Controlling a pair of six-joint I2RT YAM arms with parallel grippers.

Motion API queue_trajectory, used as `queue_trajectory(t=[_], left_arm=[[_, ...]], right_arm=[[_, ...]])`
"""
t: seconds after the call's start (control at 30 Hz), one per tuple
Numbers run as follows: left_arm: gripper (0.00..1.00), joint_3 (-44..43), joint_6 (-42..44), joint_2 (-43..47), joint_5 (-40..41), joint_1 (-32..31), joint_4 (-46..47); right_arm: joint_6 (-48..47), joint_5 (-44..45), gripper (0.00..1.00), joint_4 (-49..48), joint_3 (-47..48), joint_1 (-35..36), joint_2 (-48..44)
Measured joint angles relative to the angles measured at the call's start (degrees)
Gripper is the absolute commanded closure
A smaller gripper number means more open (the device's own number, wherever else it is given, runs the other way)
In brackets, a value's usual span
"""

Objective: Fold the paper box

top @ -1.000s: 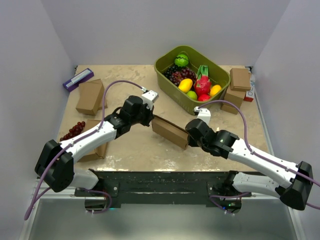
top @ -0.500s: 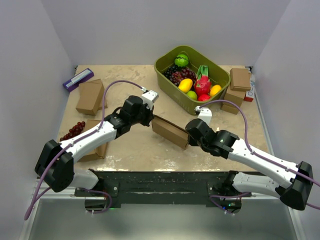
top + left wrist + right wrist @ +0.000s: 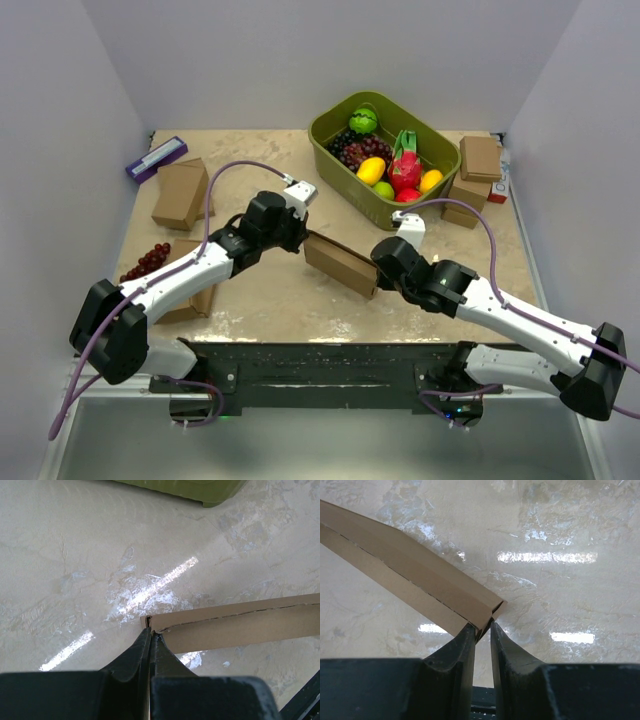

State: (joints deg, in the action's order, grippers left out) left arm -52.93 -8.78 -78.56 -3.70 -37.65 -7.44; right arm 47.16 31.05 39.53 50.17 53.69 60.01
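Note:
The paper box (image 3: 340,263) is a folded brown cardboard piece held off the table between the two arms, slanting from upper left to lower right. My left gripper (image 3: 303,240) is shut on its left end; in the left wrist view the fingertips (image 3: 151,635) pinch the corner of the cardboard (image 3: 235,625). My right gripper (image 3: 378,280) grips the opposite end. In the right wrist view its jaws (image 3: 482,627) stand slightly apart with the box's folded corner (image 3: 410,580) caught between the tips.
An olive-green tub (image 3: 330,135) full of fruit stands behind the box; its edge shows in the left wrist view (image 3: 200,490). Small cardboard boxes lie at the left (image 3: 180,193) and right (image 3: 480,157). Grapes (image 3: 148,260) and a purple box (image 3: 156,158) lie at the left.

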Motion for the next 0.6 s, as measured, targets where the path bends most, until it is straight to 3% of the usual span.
queue_trajectory(t=[0.37,0.6], left_arm=[[1.00,0.00,0.00,0.00,-0.11,0.00,-0.02],[1.00,0.00,0.00,0.00,-0.07,-0.11,-0.04]], right_arm=[[0.04,0.79,0.97,-0.37,0.00,0.00,0.02],[0.26,1.22,1.00,-0.50,0.00,-0.04,0.39]])
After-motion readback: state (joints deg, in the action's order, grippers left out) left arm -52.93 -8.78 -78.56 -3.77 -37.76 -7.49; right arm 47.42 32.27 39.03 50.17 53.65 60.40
